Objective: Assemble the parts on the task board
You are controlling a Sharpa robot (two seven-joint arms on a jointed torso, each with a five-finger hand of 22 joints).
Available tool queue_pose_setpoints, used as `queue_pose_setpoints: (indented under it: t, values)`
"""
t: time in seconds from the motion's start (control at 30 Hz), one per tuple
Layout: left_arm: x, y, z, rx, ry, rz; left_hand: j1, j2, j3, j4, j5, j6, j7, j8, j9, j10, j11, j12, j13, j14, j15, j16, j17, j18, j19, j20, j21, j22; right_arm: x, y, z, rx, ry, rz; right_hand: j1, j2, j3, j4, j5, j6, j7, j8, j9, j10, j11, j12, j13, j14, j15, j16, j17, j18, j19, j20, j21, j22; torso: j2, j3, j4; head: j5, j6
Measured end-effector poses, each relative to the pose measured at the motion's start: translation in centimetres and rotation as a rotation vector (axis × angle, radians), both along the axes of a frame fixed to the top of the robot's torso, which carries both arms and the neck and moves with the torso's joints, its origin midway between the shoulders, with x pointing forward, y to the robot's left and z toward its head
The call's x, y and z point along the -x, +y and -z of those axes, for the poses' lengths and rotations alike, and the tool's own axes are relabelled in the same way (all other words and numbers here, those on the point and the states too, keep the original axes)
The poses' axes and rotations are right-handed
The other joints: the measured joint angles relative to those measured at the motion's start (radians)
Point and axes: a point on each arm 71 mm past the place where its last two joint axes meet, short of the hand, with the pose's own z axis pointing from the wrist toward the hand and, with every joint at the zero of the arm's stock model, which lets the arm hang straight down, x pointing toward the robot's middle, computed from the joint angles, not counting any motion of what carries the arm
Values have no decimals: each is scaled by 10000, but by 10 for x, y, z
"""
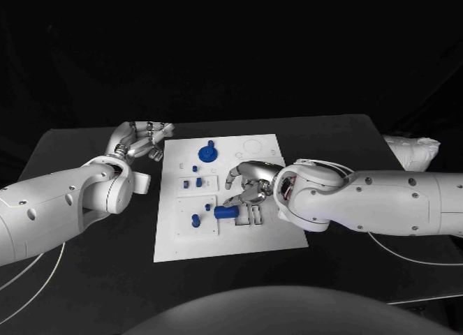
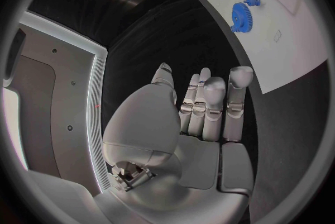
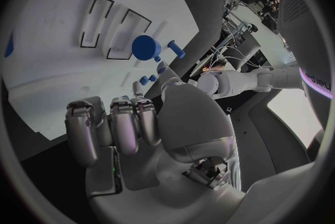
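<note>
The white task board (image 1: 260,230) lies mid-table. A blue gear (image 1: 208,152) stands near its far edge, small blue parts (image 1: 198,183) sit in the middle, and a blue cylinder (image 1: 226,212) lies on its side nearer me. My right hand (image 1: 249,187) hovers over the board with its fingers half curled just right of the cylinder, holding nothing. The right wrist view shows the cylinder (image 3: 146,47) beyond the fingertips (image 3: 110,115), beside two rectangular slots (image 3: 111,25). My left hand (image 1: 140,143) hovers off the board's left edge, empty, fingers (image 2: 209,98) extended. The gear (image 2: 240,16) lies to the right of it.
A white bundle (image 1: 415,151) sits at the table's right edge. Thin cables (image 1: 413,257) trail over the table under both arms. Bare black table (image 1: 85,143) surrounds the board on the left and front.
</note>
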Motion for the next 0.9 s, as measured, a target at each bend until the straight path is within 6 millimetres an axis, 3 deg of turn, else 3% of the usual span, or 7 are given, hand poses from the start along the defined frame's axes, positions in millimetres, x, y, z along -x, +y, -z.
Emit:
queue_pose_setpoints:
  t: [0.4,0.9]
  values:
    - [0,0,0,-6,-1,4,0,0,0,0,0,0,0,0,0,0,0,0,0,0,0,0,1,-1,0,0,0,0,3,11,2,705,-195,-706,-51,-50,0,-54,-38,673,109,-609,-585,1,0,0,0,-34,33,0,-1,-1,0,0,0,-1,-4,0,-11,-30,0]
    - [0,1,0,-21,-6,-5,0,0,0,0,0,0,0,0,0,0,0,0,0,0,0,0,2,-1,1,-1,0,0,6,19,5,995,154,-985,-147,-146,-57,4,44,1255,200,-1210,-1026,-7,64,0,7,2,68,0,-1,1,1,72,0,2,-7,-4,-11,-73,0]
